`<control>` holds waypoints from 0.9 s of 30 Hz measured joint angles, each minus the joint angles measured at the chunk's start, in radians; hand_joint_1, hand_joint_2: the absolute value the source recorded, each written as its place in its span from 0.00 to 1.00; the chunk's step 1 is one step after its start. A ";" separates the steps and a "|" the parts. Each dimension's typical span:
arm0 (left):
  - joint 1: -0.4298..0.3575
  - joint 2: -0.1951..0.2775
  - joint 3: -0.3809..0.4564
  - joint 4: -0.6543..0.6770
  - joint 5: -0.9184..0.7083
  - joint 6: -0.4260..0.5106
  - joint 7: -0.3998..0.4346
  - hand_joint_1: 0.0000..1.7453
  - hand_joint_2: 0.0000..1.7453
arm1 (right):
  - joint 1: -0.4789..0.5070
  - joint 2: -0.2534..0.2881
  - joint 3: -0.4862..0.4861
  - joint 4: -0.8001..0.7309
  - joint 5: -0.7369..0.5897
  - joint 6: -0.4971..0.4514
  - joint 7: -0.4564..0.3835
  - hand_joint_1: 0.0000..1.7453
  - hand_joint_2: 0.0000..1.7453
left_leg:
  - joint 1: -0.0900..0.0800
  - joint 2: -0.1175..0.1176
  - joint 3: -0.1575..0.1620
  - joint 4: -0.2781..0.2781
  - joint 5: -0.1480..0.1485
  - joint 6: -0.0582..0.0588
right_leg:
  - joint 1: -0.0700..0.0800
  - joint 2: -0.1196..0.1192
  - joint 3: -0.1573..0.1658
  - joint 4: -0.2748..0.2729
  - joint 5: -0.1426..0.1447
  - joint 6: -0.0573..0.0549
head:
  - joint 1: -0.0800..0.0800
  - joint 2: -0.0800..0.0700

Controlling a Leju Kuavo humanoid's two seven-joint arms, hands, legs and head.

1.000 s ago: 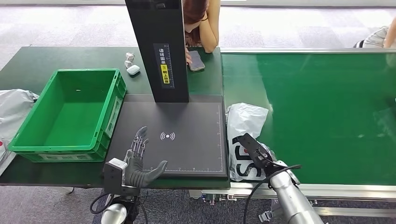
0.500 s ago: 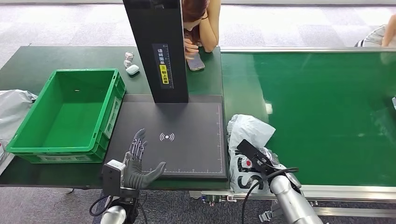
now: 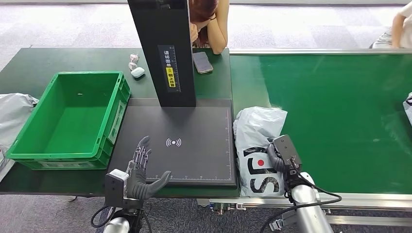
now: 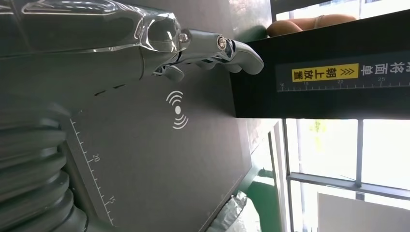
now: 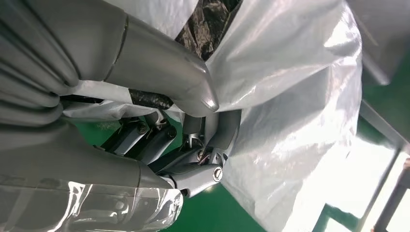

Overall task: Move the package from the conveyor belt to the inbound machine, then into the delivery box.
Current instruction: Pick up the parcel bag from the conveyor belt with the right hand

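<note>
Now logged: my right hand (image 3: 281,158) has swung over the white package (image 3: 257,141) and closed on its crumpled plastic, still at the conveyor belt (image 3: 340,111) edge beside the inbound machine (image 3: 194,131); left hand (image 3: 141,170) waits open; lift under way.

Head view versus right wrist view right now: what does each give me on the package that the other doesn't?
Head view alone: the white package is at the conveyor belt edge beside the black inbound machine, the green delivery box stands further left, and the left hand hovers open over the machine.

Right wrist view alone: the thumb and fingers pinching a fold of plastic.

Both: the right hand on the package, green belt beneath.
</note>
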 joint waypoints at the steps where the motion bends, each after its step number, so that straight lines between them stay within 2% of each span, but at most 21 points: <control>1: 0.001 0.000 0.000 -0.001 0.000 0.001 -0.001 0.00 1.00 | 0.005 0.004 -0.010 -0.012 -0.020 -0.002 -0.018 1.00 1.00 | 0.000 0.000 0.000 0.000 0.000 0.000 | 0.000 0.000 0.000 0.000 0.000 0.000 | 0.000 0.000; 7: 0.004 0.000 0.000 -0.002 -0.002 0.008 -0.016 0.00 1.00 | 0.051 0.043 -0.077 -0.144 -0.216 -0.062 -0.212 1.00 1.00 | 0.000 -0.001 0.000 0.000 0.000 0.000 | 0.000 -0.001 0.000 0.000 0.000 0.000 | 0.000 0.000; 13: 0.004 -0.001 0.000 -0.002 -0.004 0.008 -0.025 0.00 1.00 | 0.111 0.086 -0.114 -0.334 -0.321 -0.165 -0.343 1.00 1.00 | 0.000 -0.001 0.000 0.000 -0.001 0.001 | 0.000 -0.001 0.000 0.000 -0.001 0.000 | 0.000 0.000; 18: 0.004 -0.002 0.000 -0.002 -0.004 0.006 -0.032 0.00 1.00 | 0.149 0.114 -0.121 -0.483 -0.359 -0.227 -0.405 1.00 1.00 | 0.000 0.000 0.000 0.000 -0.001 0.001 | 0.000 -0.001 0.000 0.000 -0.001 0.000 | 0.000 0.000; 25: 0.005 -0.002 0.000 -0.005 -0.005 0.006 -0.033 0.00 1.00 | 0.164 0.125 -0.115 -0.581 -0.359 -0.226 -0.400 1.00 1.00 | 0.000 -0.001 0.000 0.000 -0.001 0.001 | 0.000 -0.001 0.000 0.000 -0.001 0.000 | 0.000 0.000; 27: 0.007 -0.002 0.000 -0.006 -0.006 0.008 -0.034 0.00 1.00 | 0.160 0.124 -0.105 -0.581 -0.322 -0.217 -0.339 0.51 1.00 | 0.000 -0.001 0.000 0.000 -0.001 0.001 | 0.000 -0.001 0.001 0.000 -0.001 0.000 | 0.000 0.000</control>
